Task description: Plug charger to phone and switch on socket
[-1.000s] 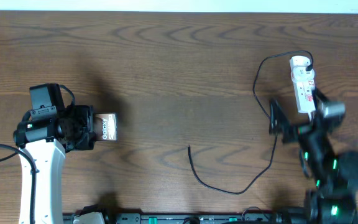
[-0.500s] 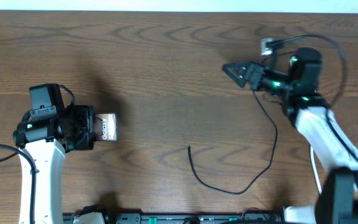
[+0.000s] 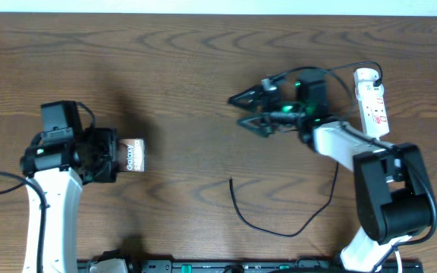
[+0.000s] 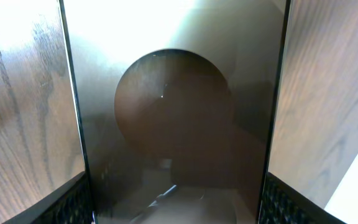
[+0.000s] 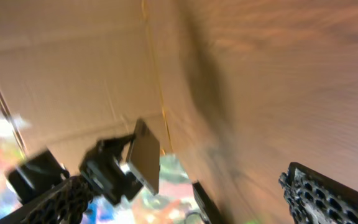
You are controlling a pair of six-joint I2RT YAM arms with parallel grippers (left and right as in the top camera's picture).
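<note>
Counter (image 3: 188, 68): brown wood fills the overhead view. Its far edge runs along the top against a pale strip. There is broad bare wood across the middle and the whole far side.
Right arm (image 3: 340, 144): reaches from the near right corner toward the centre and crosses over part of the cable.
Left arm (image 3: 48, 205): rises from the near left edge, close to the counter's left side.
Right end effector (image 3: 243, 111): fingers spread wide with nothing between them, pointing left over bare wood. Its own camera view is blurred.
Left end effector (image 3: 112, 155): clamped on the short end of the phone, its pads against both long edges.
Socket (image 3: 370, 95): white strip lying near the far right, just beside the right arm.
Phone (image 3: 131, 155): left of centre, lettering up, with open wood to its right.
Charger (image 3: 232, 188): loops out from the socket's far end. The free tip lies near centre, well apart from the phone.
</note>
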